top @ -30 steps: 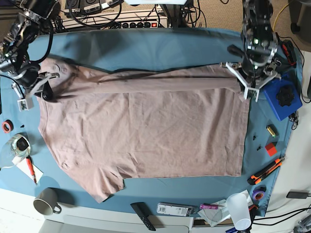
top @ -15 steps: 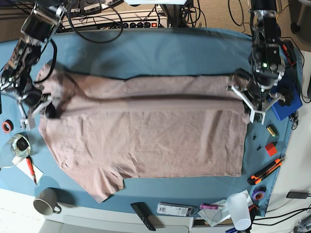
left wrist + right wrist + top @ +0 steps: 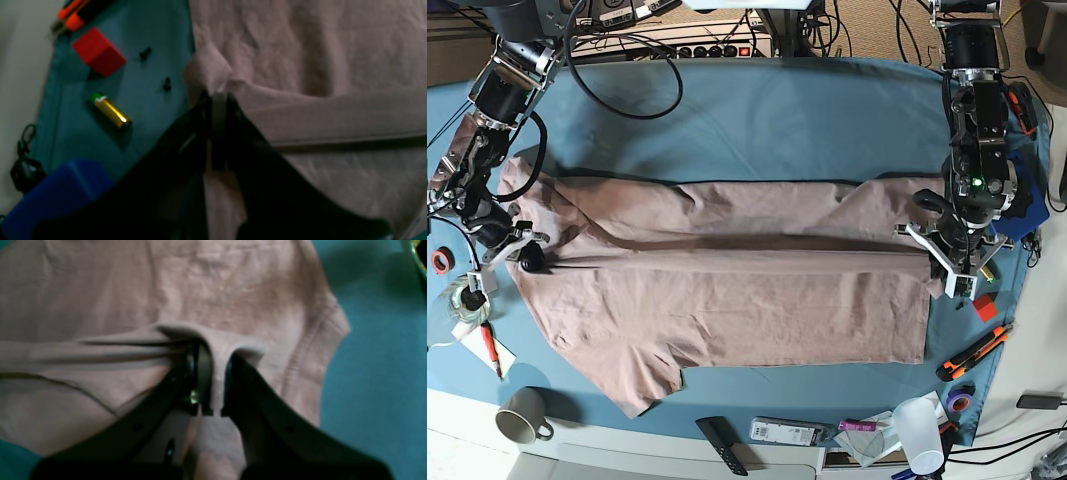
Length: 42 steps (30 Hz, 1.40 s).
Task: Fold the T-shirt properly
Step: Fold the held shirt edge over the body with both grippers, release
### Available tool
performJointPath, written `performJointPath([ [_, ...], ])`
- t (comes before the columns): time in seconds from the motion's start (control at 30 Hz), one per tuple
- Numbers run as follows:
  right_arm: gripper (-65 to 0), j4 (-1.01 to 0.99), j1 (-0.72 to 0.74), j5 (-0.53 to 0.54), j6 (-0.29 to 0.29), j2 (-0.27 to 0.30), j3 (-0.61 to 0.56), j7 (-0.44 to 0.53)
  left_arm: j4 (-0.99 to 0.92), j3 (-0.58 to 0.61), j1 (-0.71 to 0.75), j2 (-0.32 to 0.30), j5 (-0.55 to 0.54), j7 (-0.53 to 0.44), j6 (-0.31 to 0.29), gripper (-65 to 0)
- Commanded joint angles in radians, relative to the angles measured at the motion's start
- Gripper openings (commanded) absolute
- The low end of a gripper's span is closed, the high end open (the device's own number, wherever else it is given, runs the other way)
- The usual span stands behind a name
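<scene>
The mauve T-shirt (image 3: 727,290) lies spread on the teal table cloth (image 3: 757,110), its far edge folded over toward the front. My left gripper (image 3: 942,262) is shut on the shirt's folded edge at the hem end; the left wrist view shows the fabric (image 3: 300,66) pinched at the gripper (image 3: 218,100). My right gripper (image 3: 524,255) is shut on the folded edge at the shoulder end. The right wrist view shows a ridge of cloth (image 3: 220,340) clamped in the gripper (image 3: 217,370), next to a stitched edge (image 3: 300,356).
To the right of the hem lie a red cube (image 3: 98,51), a battery (image 3: 111,111), a blue box (image 3: 56,193) and an orange cutter (image 3: 975,352). A white cup (image 3: 919,432), a remote (image 3: 722,445) and a mug (image 3: 522,415) stand along the front edge. A tape roll (image 3: 467,300) is at the left.
Both grippers have moved toward the table's front, dragging the shirt's far edge over the body. The folded band has grown wider.
</scene>
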Motion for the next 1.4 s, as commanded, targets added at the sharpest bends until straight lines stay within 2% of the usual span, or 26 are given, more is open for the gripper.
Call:
performJointPath([
  [0.0, -65.0, 0.014, 0.027, 0.006, -0.002, 0.024, 0.006, 0.034, -0.006, -0.007, -0.019, -0.013, 0.013, -0.03, 0.008, -65.0],
  [0.17, -65.0, 0.014, 0.027, 0.002, -0.002, 0.023, 0.006, 0.051, -0.064, -0.007, -0.023, -0.013, 0.013, -0.066, 0.007, -65.0],
  [0.4, -65.0, 0.014, 0.028, -0.083, -0.009, 0.024, -0.042, 0.117, -0.071, -0.007, -0.027, -0.013, 0.012, -0.1, 0.007, -65.0],
  [0.53, -65.0, 0.014, 0.031, -0.169, -0.06, 0.023, -0.113, 0.192, -0.095, -0.007, -0.054, -0.013, 0.012, -0.099, -0.02, -65.0],
  [0.63, -65.0, 0.009, 0.049, -0.208, -0.085, 0.023, -0.146, 0.204, -0.132, -0.007, -0.084, -0.013, 0.008, -0.098, -0.019, -65.0],
  [0.93, -65.0, -0.243, 0.228, -0.205, -0.068, 0.023, -0.15, 0.238, -0.183, -0.007, -0.108, -0.013, 0.008, -0.098, -0.019, -65.0],
  [1.2, -65.0, -0.269, 0.24, -0.206, -0.068, 0.024, -0.15, 0.237, -0.183, -0.007, -0.108, -0.013, 0.008, -0.104, -0.019, -65.0],
  [1.23, -65.0, -0.269, 0.24, -0.206, -0.068, 0.024, -0.15, 0.238, -0.183, -0.007, -0.108, -0.013, 0.008, -0.11, -0.019, -63.0],
  [1.33, -65.0, -0.269, 0.241, -0.205, -0.066, 0.024, -0.15, 0.237, -0.183, -0.007, -0.114, -0.014, 0.009, -0.113, -0.019, -51.4],
  [1.37, -59.4, -0.269, 0.241, -0.205, -0.055, 0.024, -0.149, 0.237, -0.183, -0.007, -0.117, -0.014, 0.009, -0.113, -0.019, -48.5],
])
